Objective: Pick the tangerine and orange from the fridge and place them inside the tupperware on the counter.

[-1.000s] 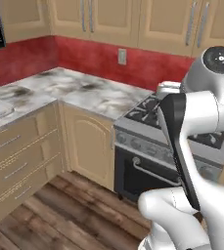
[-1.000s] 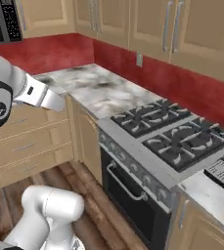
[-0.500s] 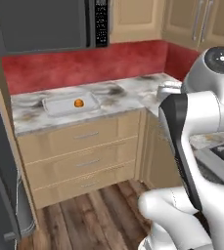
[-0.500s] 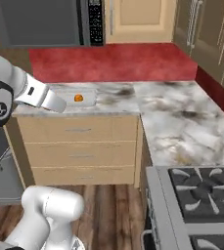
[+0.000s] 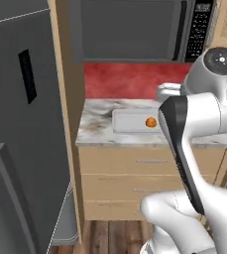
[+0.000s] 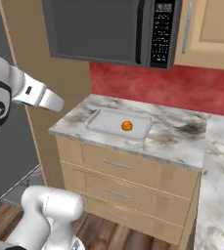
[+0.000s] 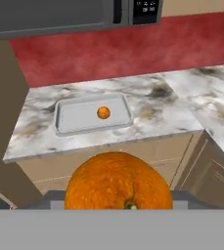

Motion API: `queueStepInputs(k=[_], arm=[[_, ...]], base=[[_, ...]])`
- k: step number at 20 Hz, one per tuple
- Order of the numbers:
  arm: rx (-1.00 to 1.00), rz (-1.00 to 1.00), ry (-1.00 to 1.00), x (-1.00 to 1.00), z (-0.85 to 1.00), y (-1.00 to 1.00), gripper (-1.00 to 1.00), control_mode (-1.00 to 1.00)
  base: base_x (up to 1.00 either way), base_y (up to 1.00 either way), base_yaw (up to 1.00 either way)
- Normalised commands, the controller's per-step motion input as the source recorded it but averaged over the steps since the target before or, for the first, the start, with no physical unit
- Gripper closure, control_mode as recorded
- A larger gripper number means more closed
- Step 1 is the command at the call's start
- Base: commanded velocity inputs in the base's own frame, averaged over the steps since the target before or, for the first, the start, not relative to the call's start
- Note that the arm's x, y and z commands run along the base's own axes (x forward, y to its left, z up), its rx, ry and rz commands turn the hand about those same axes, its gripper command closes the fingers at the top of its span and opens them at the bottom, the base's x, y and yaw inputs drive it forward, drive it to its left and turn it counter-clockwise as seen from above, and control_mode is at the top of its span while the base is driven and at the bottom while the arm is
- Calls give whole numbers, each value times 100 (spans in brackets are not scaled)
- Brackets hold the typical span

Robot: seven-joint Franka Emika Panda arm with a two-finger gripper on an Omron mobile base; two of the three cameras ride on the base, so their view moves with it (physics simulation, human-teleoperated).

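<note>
Standing tall at the left of the left base view, the grey fridge (image 5: 21,129) flanks the counter (image 6: 177,141), with a dark microwave (image 6: 103,29) hung above it. On the marble sits the tupperware (image 6: 117,123), and the tangerine (image 6: 126,126) lies inside it, right of its middle (small against the tray). Up close in the hand view, the orange (image 7: 118,183) fills the bottom centre where the fingers rise, hiding them; the gripper is clenched on it, well short of the counter.

Open tupperware (image 7: 91,116) under overhanging microwave (image 7: 59,14), tangerine (image 7: 103,113) inside
</note>
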Motion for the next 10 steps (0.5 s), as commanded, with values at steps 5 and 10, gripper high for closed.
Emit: queueStepInputs(k=[5,10], arm=[[0,0,0,0,0,0,100,100],[0,0,0,0,0,0,100,100]], base=[[98,-17,14],[75,-7,0]])
